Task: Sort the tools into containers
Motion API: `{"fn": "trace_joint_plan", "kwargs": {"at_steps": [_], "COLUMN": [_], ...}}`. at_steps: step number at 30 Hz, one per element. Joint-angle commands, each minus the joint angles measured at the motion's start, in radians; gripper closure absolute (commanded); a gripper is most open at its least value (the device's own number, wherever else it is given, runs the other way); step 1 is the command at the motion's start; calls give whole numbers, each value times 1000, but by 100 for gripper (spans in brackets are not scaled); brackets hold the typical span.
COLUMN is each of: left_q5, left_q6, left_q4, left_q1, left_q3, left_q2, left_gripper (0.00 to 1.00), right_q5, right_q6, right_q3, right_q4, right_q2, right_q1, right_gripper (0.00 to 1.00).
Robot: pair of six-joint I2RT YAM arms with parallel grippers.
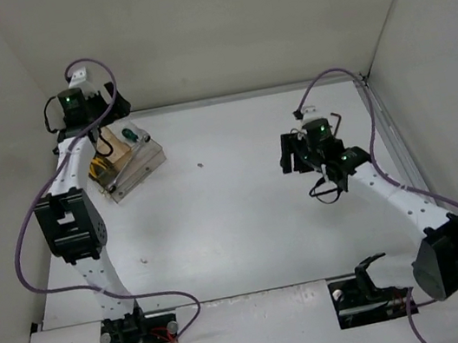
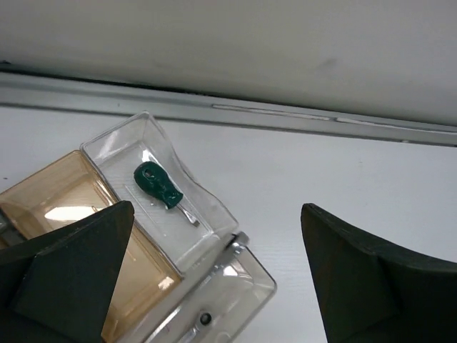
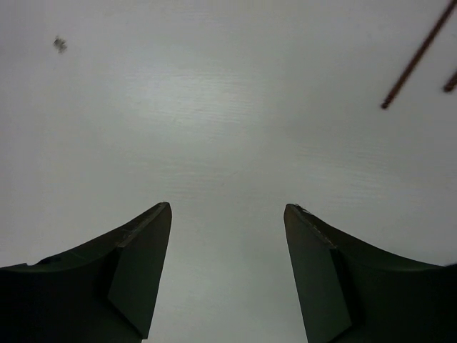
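The clear organiser tray (image 1: 142, 166) lies at the back left. The green-handled screwdriver (image 1: 129, 135) lies in its clear end compartment and shows in the left wrist view (image 2: 158, 184). Yellow pliers (image 1: 105, 167) sit in a dark compartment. A silver wrench end (image 2: 203, 319) shows in a greyish compartment. My left gripper (image 1: 118, 107) is open and empty above the tray, also in its wrist view (image 2: 218, 209). My right gripper (image 1: 295, 159) is open and empty over bare table (image 3: 227, 207). The dark hex key (image 1: 337, 122) lies behind it and shows as thin rods (image 3: 418, 53).
White walls enclose the table on three sides, with a metal rail (image 2: 285, 118) along the back edge just beyond the tray. A small speck (image 1: 200, 164) lies mid-table. Purple cables (image 1: 24, 232) hang along both arms. Black base mounts (image 1: 138, 336) sit at the near edge.
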Motion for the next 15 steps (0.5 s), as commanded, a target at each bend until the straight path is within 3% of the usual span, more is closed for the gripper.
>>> {"fn": "trace_joint_plan", "kwargs": {"at_steps": [1, 6, 15], "left_q5": [-74, -226, -152], "left_q6": [81, 72, -57], "left_q4": [-54, -203, -245], "left_q1": [-78, -191, -299], "left_q3": [-24, -168, -680], "left_q2": [-258, -432, -846], "left_gripper": [0, 0, 0], "right_q5": [153, 236, 212], "right_q6": [55, 113, 130], "right_q3": [102, 221, 464], "right_q4": [-8, -14, -95], "right_q2": [63, 225, 548], "right_q1": [-128, -223, -311], "right_gripper": [40, 54, 67]}}
